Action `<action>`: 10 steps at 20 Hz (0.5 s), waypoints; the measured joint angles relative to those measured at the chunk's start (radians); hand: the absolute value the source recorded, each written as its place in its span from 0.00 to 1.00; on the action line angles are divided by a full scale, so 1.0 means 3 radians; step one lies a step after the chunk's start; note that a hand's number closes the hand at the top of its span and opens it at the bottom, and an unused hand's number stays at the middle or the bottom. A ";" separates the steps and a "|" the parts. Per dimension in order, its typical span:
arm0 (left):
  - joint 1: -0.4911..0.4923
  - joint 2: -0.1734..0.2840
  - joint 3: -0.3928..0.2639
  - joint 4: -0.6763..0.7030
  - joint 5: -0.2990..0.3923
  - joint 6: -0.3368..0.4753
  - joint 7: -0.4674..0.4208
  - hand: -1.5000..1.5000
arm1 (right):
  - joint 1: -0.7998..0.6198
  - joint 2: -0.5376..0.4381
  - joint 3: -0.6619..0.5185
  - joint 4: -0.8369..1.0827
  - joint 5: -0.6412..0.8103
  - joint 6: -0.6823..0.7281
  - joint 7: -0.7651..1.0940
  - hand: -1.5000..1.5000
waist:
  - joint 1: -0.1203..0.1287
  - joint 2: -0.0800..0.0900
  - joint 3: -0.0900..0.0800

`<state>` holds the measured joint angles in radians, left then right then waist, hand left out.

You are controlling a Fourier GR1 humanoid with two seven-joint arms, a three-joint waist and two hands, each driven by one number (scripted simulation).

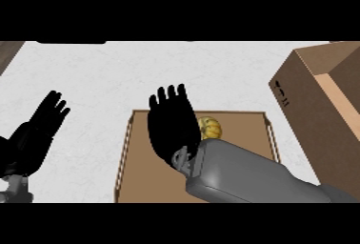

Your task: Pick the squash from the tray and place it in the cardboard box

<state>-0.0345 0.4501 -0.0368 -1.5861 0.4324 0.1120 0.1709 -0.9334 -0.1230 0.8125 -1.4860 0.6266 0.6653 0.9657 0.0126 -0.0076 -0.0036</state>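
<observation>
Item: squash (209, 127), yellow-orange, ribbed, lying in the upper middle of the tray (249, 138), close to the tray's far rim; only its right part shows, the rest is hidden behind the right hand. Item: tray, brown, shallow, raised pale rim, centre to lower centre of the frame, standing on the white counter (105, 76). Item: box (309, 90), cardboard, open-topped, at the right edge of the frame, near the tray's upper right corner but apart from it; its opening is cut off by the frame edge. Item: right hand (172, 126), black, on a grey forearm entering from the lower right; fingers straight and close together, pointing toward the top of the frame, holding nothing; it sits over the tray just left of the squash, and whether it touches the squash cannot be told. Item: left hand (38, 128), at the left edge, fingers straight and slightly fanned, upward, at rest off the tray. Step in hand, as judged: approach for the pick, nothing yet grasped. Handling notes: the hand looks offset to the squash's left, so it should shift right until the palm is over the squash, then come down with the thumb on one side and the fingers on the other before curling. The squash is rounded and may roll toward the rim if nudged sideways. Lift clear of the rim before swinging toward the box.
</observation>
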 measured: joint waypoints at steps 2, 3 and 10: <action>-0.0001 -0.0003 0.0016 -0.0004 0.0009 -0.0008 0.0004 0.50 | -0.0009 0.0122 -0.0060 0.0181 -0.0032 0.0031 0.0070 0.00 | -0.0006 0.0002 0.0001; 0.0002 -0.0004 0.0022 -0.0015 0.0010 -0.0009 0.0004 0.50 | -0.0038 0.0165 -0.0109 0.0259 -0.0055 0.0059 0.0091 0.00 | -0.0006 0.0003 0.0002; 0.0036 -0.0007 0.0077 -0.0016 0.0000 -0.0033 -0.0014 0.50 | -0.0064 0.0288 -0.0231 0.0508 -0.0147 0.0195 0.0258 0.00 | -0.0031 0.0000 0.0005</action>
<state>-0.0237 0.4479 -0.0136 -1.5907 0.4325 0.1022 0.1668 -0.9526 -0.0367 0.7431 -1.3338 0.5826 0.7239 1.0431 0.0033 -0.0076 -0.0021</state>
